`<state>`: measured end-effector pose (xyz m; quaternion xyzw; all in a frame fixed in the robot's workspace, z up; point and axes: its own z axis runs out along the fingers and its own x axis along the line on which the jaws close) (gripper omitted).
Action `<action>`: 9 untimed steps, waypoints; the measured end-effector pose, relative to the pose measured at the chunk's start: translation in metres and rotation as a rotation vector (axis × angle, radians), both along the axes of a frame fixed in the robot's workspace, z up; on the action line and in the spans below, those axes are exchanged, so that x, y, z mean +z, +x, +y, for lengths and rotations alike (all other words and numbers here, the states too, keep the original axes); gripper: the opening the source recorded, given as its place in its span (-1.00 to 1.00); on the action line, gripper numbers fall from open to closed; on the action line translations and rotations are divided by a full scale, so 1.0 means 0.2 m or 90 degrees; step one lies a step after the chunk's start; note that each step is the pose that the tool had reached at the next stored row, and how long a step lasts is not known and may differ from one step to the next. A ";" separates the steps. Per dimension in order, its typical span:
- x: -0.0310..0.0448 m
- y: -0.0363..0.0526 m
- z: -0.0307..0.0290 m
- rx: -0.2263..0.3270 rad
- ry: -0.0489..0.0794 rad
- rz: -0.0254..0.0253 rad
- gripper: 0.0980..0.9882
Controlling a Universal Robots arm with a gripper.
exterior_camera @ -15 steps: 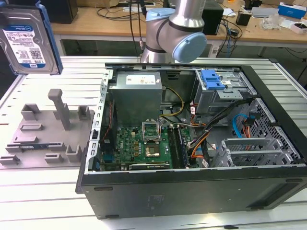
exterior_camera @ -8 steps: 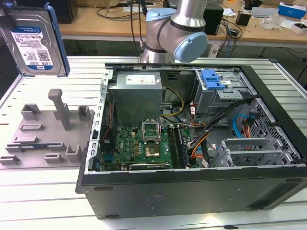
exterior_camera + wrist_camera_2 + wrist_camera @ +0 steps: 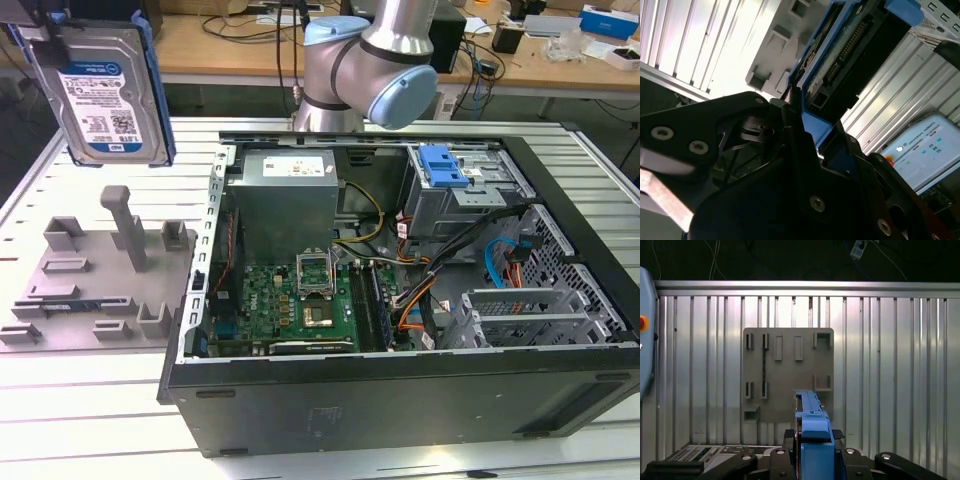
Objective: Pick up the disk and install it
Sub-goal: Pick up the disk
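**Figure. Disk held in the pincer, clear of its holder plate.** The pincer [image 3: 813, 436] is closed on the disk [image 3: 100, 88]. In the first wrist view its black fingers [image 3: 790, 434] press the blue frame of the disk [image 3: 812, 415] from either side. In the second wrist view the disk [image 3: 840, 55] runs straight out from the fingers, long axis in line with the pincer and connector end facing the camera.

In the exterior view the disk hangs in the air at that view's far left. It is roughly upright and a little tilted, with the label facing the camera. It is above the grey holder plate [image 3: 90, 270] and touches nothing on it; the first wrist view looks down past the disk's edge onto the same plate [image 3: 785, 355].

The open computer case [image 3: 400, 400] lies on the ribbed metal table [image 3: 70, 410], just beside the plate on the exterior view's right. The drive cage [image 3: 480, 205], with its blue latch [image 3: 443, 165], sits at the case's far corner, well apart from the disk. The arm [image 3: 370, 60] stands behind the case.

Judged from this layout, pickup is done and installation is not (the whole width of the case separates disk and cage).
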<state>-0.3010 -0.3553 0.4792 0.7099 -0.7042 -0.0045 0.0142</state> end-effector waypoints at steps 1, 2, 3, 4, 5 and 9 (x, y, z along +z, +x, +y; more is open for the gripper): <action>0.000 0.013 -0.004 0.000 0.000 0.0000 -0.39; 0.000 0.026 -0.009 0.000 0.000 -0.0001 -0.39; 0.000 0.048 -0.016 0.000 0.000 -0.0001 -0.39; 0.000 0.063 -0.022 0.000 0.000 -0.0002 -0.39; 0.000 0.075 -0.027 0.000 0.000 -0.0003 -0.39; 0.000 0.164 -0.066 0.000 0.000 -0.0004 -0.39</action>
